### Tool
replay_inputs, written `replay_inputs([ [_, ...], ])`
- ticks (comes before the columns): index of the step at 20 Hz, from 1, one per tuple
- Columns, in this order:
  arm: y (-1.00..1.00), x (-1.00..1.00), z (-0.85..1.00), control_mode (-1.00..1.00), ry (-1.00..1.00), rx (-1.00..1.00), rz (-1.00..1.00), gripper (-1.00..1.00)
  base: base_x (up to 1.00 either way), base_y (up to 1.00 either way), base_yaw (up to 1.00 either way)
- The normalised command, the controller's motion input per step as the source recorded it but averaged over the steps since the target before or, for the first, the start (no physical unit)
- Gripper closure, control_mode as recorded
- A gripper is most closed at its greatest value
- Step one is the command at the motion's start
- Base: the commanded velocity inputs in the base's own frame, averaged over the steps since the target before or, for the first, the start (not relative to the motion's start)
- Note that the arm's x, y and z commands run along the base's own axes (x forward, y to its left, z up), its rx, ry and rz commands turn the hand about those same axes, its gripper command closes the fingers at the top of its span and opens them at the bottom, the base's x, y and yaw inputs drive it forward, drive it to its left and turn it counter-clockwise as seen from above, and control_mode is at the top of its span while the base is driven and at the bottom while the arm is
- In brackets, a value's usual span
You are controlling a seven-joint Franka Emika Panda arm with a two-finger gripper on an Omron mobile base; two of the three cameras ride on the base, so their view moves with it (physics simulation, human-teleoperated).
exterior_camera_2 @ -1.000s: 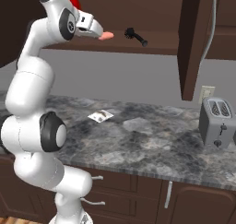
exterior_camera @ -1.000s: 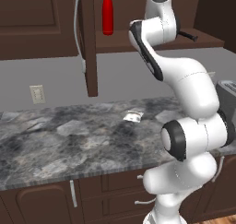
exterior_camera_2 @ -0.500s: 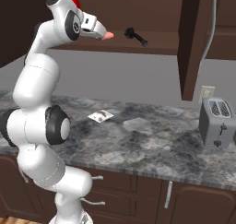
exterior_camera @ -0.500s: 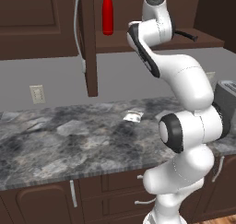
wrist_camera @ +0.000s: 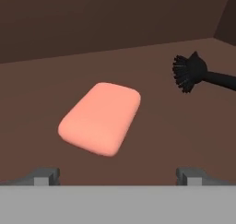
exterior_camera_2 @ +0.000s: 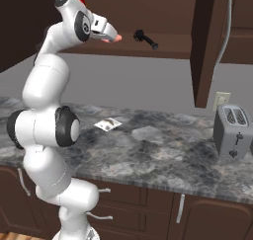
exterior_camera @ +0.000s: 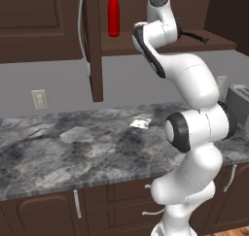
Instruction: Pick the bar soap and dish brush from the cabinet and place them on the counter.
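Your gripper [wrist_camera: 118, 176] has pushed closer into the cabinet [exterior_camera_2: 163, 42] over the last second, jaws spread wide, nothing held. The bar soap [wrist_camera: 100, 118] lies flat on the shelf just ahead, dish brush [wrist_camera: 198, 73] beside it. You're lined up for the soap grasp.

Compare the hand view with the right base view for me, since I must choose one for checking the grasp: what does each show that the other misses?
Hand view alone: the fingers spread wide before the bar soap, and the brush's bristles. Right base view alone: the counter, a toaster, a small packet, the white arm. Both: the bar soap, the dish brush beside it, and the cabinet shelf beneath.
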Motion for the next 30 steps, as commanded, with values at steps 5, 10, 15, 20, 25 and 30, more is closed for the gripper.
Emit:
replay_inputs([
  [5, -0.03, 0.25, -0.04, -1.0, 0.0, 0.0, -0.04, -1.0, 0.0, 0.0, 0.0],
  [10, -0.03, 0.26, -0.05, -1.0, 0.0, 0.0, -0.04, -1.0, 0.0, 0.0, 0.0],
  [15, -0.02, 0.25, -0.04, -1.0, 0.0, 0.0, -0.04, -1.0, 0.0, 0.0, 0.0],
  [20, 0.0, 0.14, -0.05, -1.0, 0.0, 0.0, -0.03, -1.0, 0.0, 0.0, 0.0],
  [25, 0.0, 0.08, -0.08, -1.0, 0.0, 0.0, -0.02, -1.0, 0.0, 0.0, 0.0],
  [30, 0.0, 0.06, -0.06, -1.0, 0.0, 0.0, -0.02, 1.0, 0.0, 0.0, 0.0],
])
